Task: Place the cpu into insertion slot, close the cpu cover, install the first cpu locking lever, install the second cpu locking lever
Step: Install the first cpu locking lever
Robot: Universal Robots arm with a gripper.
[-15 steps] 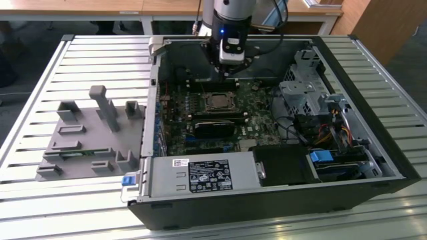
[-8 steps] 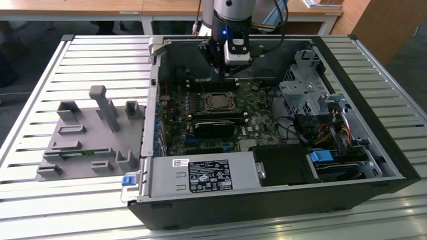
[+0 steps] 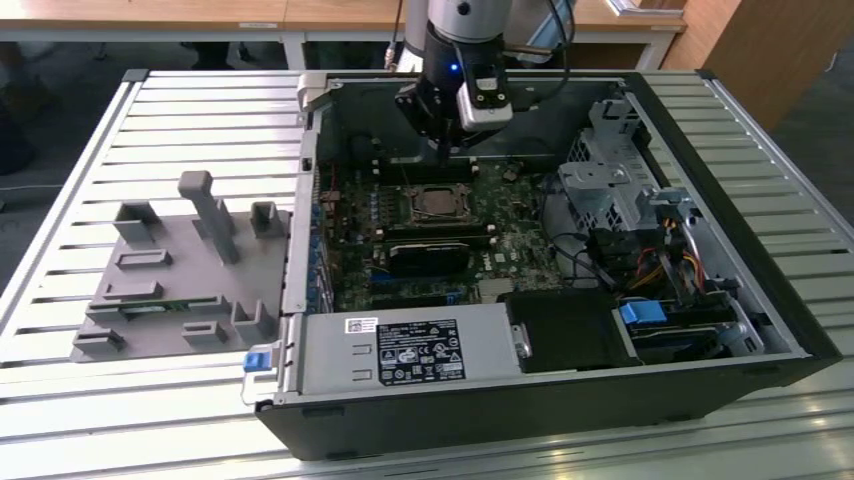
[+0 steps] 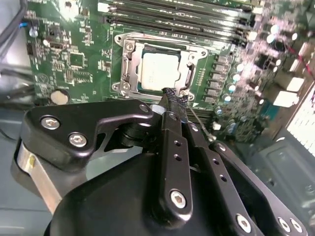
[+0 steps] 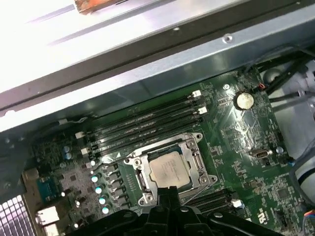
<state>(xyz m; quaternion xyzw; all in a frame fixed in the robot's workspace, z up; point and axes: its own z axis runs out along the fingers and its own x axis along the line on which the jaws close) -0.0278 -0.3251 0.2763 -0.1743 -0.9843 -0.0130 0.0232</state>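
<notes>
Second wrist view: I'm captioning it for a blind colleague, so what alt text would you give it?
The cpu lies seated amid the green motherboard, with the cpu cover closed around it. The black pincer, tips together, reaches to the cover's edge.

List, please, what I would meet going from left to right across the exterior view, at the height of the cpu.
First the grey plastic fixture → cpu → metal drive cage → case's right wall.
</notes>
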